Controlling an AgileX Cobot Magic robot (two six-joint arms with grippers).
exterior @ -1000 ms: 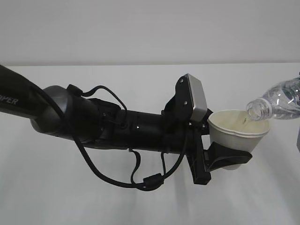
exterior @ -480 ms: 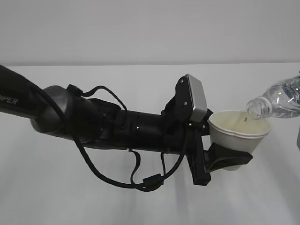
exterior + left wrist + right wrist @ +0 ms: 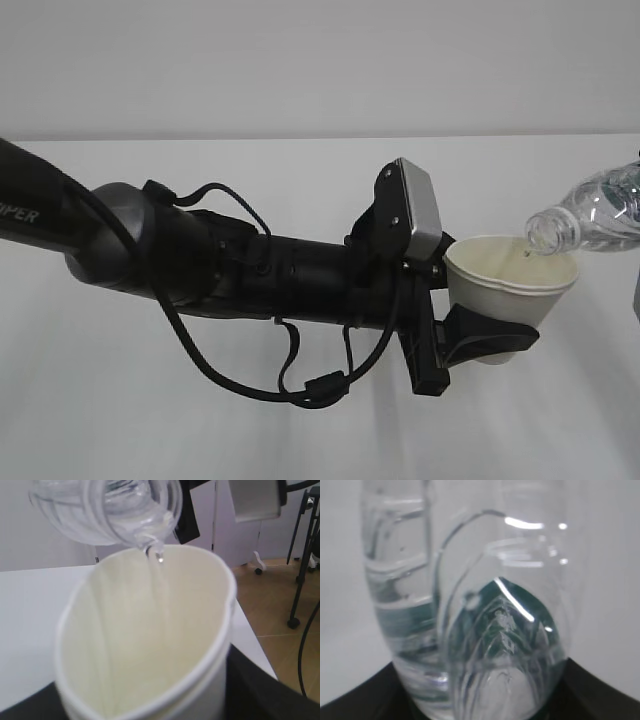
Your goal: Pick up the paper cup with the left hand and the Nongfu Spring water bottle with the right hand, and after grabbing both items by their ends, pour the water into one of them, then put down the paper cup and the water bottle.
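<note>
The white paper cup (image 3: 510, 285) is held above the table, clamped low on its wall by my left gripper (image 3: 487, 342), which is part open around it. In the left wrist view the cup (image 3: 150, 645) fills the frame, with black fingers (image 3: 260, 690) at its sides. The clear Nongfu Spring water bottle (image 3: 592, 212) comes in tilted from the right, its open mouth over the cup's far rim. A thin stream of water (image 3: 158, 562) falls from the bottle's neck (image 3: 110, 510) into the cup. My right gripper (image 3: 480, 702) is shut on the bottle's base (image 3: 485, 630); it is outside the exterior view.
A white table (image 3: 300, 430) lies beneath both arms, with a plain wall behind it. The thick black left arm (image 3: 200, 260) and its looping cables span the left and middle. Beyond the table's right edge are a wooden floor (image 3: 280, 610) and black stand legs (image 3: 300, 565).
The bottle's mouth has stayed in place over the cup. The cup and the left arm have not moved.
</note>
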